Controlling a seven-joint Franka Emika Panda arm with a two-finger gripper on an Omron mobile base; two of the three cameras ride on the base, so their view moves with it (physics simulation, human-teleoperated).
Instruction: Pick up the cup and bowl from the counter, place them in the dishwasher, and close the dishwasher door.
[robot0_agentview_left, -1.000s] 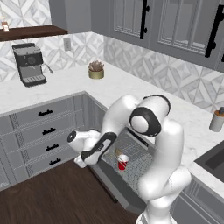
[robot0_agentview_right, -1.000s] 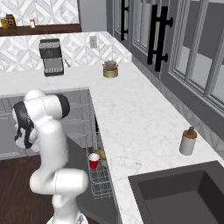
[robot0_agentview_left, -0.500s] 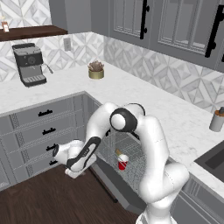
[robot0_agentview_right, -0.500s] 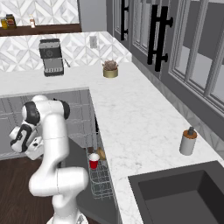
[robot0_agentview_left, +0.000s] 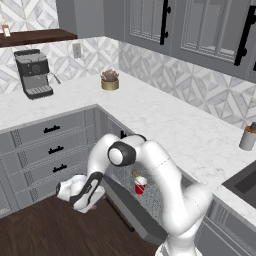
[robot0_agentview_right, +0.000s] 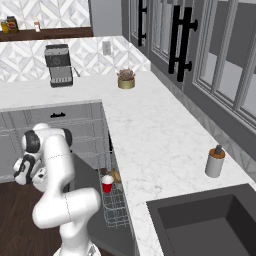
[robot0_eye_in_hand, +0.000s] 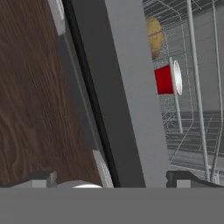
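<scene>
Even, bright rendered light; soft faint shadows; slight pixel blur.

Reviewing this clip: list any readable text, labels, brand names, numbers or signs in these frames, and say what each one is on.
None can be read.
Coffee machine: a round dial on its front, no legible marking.
Items on the wooden shelf: too small and blurred to tell if they carry labels.
Soap dispenser: plain.
Cup and bowl in the dishwasher rack: no print.
Dishwasher door: no visible lettering.
</scene>
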